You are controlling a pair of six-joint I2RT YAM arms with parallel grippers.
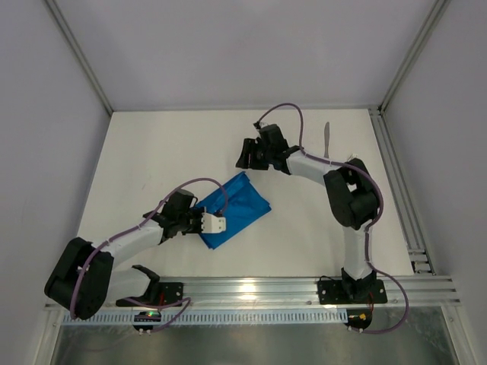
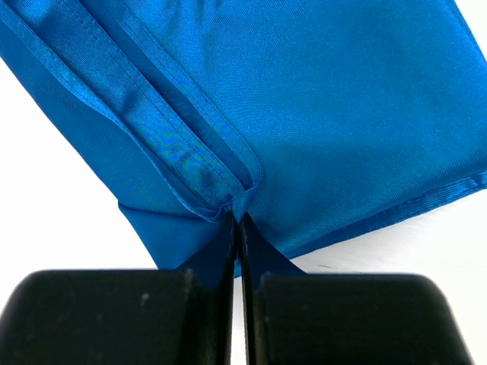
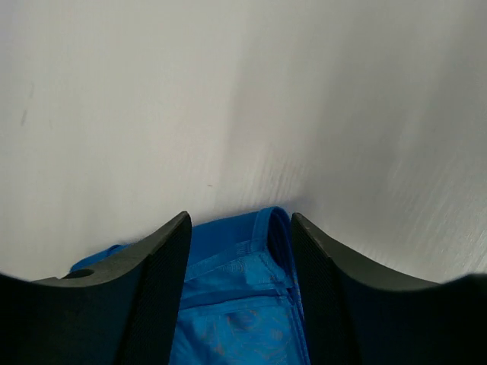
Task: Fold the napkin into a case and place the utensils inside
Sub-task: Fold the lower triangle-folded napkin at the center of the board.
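The bright blue napkin (image 1: 236, 207) lies folded into a long slanted shape on the white table. My left gripper (image 1: 221, 223) is shut on its near end, where the hemmed layers bunch at the fingertips (image 2: 237, 217). My right gripper (image 1: 246, 157) hangs open just past the napkin's far corner. That corner (image 3: 251, 251) shows between and below the two spread fingers, and neither pad presses it. A silver knife (image 1: 327, 139) lies at the far right of the table, beyond the right arm.
White walls enclose the table on three sides. An aluminium rail (image 1: 399, 190) runs along the right edge. Another rail (image 1: 259, 287) crosses the near edge, where the arm bases are bolted.
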